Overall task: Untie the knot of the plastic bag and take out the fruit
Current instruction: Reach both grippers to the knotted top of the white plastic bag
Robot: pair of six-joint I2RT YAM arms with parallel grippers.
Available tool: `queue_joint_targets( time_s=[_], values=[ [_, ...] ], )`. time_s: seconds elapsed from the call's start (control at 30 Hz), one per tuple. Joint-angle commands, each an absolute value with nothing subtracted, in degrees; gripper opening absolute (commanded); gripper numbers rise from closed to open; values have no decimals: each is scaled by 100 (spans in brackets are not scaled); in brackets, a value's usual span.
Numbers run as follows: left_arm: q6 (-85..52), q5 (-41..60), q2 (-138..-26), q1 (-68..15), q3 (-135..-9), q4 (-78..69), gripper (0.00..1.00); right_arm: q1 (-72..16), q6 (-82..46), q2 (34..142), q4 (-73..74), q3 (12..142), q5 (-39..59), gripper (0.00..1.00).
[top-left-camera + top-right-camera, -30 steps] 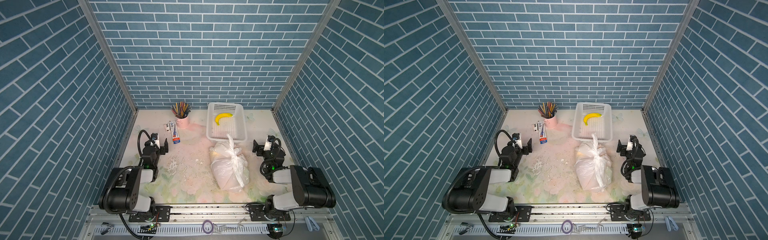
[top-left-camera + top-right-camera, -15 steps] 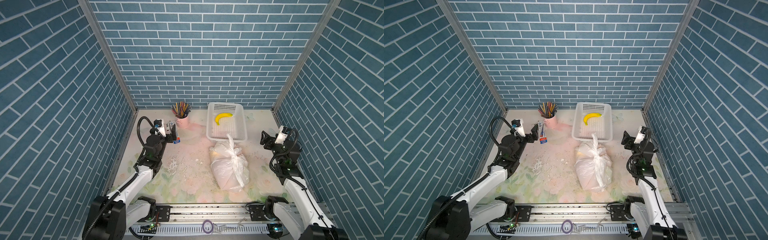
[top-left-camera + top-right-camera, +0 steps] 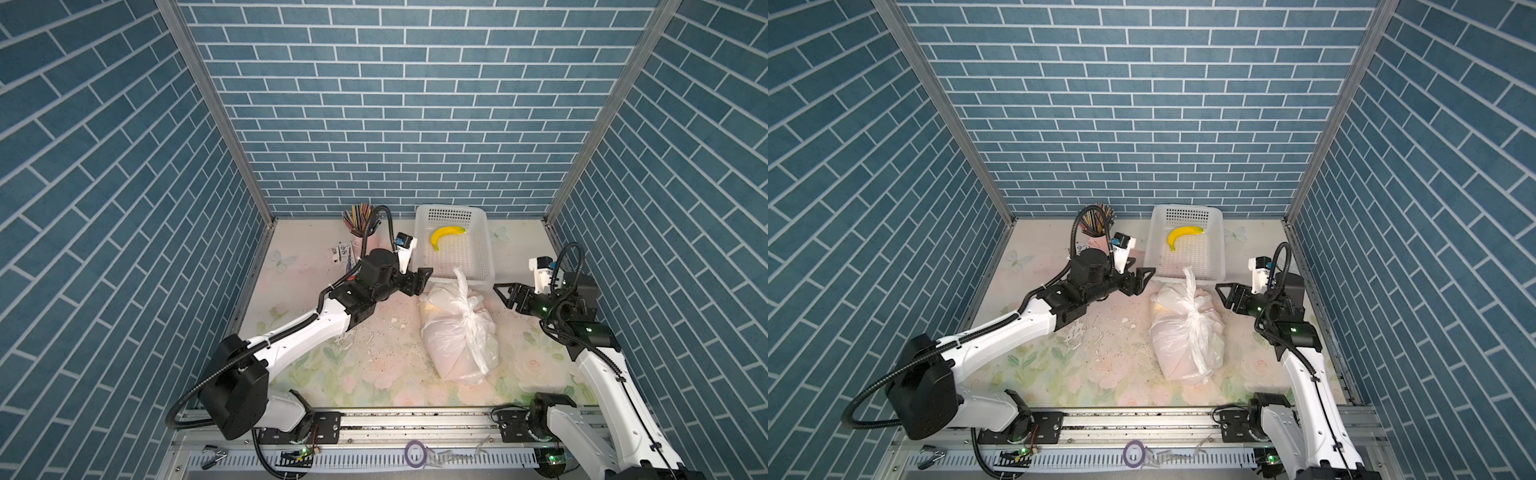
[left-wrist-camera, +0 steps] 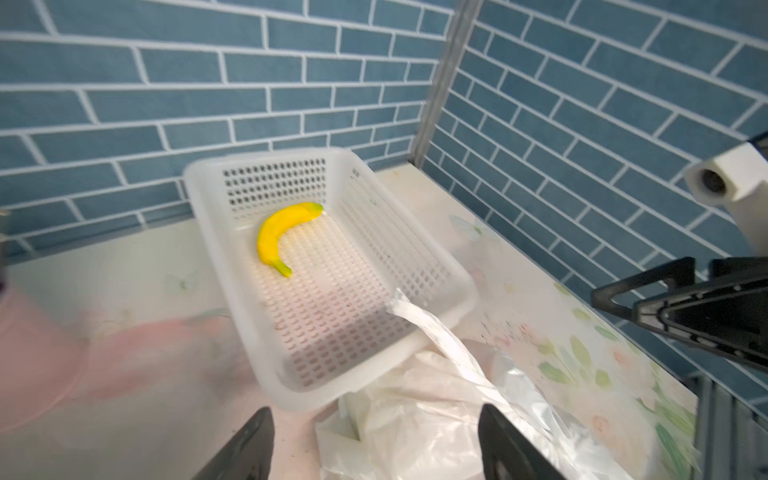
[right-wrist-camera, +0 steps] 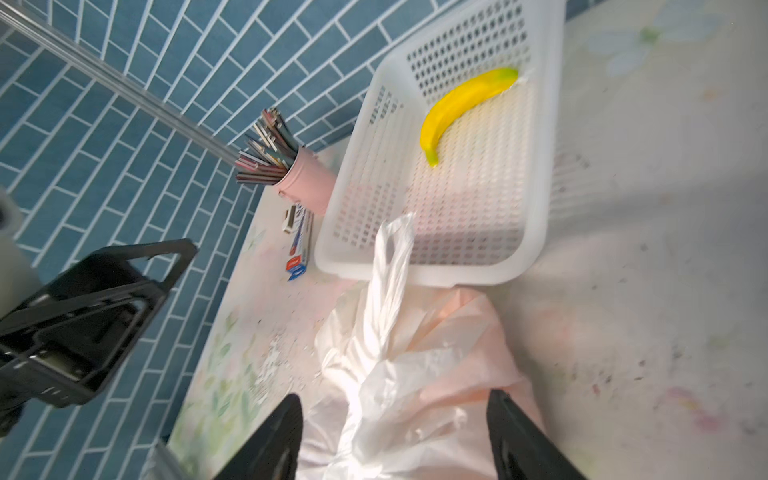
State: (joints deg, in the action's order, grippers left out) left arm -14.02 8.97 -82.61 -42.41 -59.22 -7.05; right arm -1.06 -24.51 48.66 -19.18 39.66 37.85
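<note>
Near the basket (image 3: 483, 245), the plastic bag (image 3: 457, 332) lies lengthwise, front-to-back.

White plastic bag (image 3: 453, 340), yellow banana (image 3: 444, 237), white basket (image 3: 483, 245) — blue brick walls (image 3: 395, 104).

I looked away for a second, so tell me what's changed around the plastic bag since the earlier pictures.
Both arms unfolded from rest and reached toward the plastic bag: the left tool now hangs off its far-left corner, the right tool off its right side. Both are open, holding nothing. Bag, knot, basket, banana and pencil cup stayed put.
</note>
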Motion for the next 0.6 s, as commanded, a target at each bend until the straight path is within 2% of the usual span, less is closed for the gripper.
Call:
queue_joint_targets(
  time_s=[0.0, 0.23, 0.57],
  values=[
    [-1309, 1432, -8574, -4519, -6307, 20, 74, -268, -2624, 4920, -2305, 3960, 4434, 66],
    [-1023, 1577, -9130, -5044, -6648, 276, 69, -736, -2565, 5108, -2494, 3725, 4256, 54],
    [-954, 1834, -9866, -5356, -7000, 684, 67, -1237, -2641, 5369, -2430, 3387, 3779, 44]
  ],
)
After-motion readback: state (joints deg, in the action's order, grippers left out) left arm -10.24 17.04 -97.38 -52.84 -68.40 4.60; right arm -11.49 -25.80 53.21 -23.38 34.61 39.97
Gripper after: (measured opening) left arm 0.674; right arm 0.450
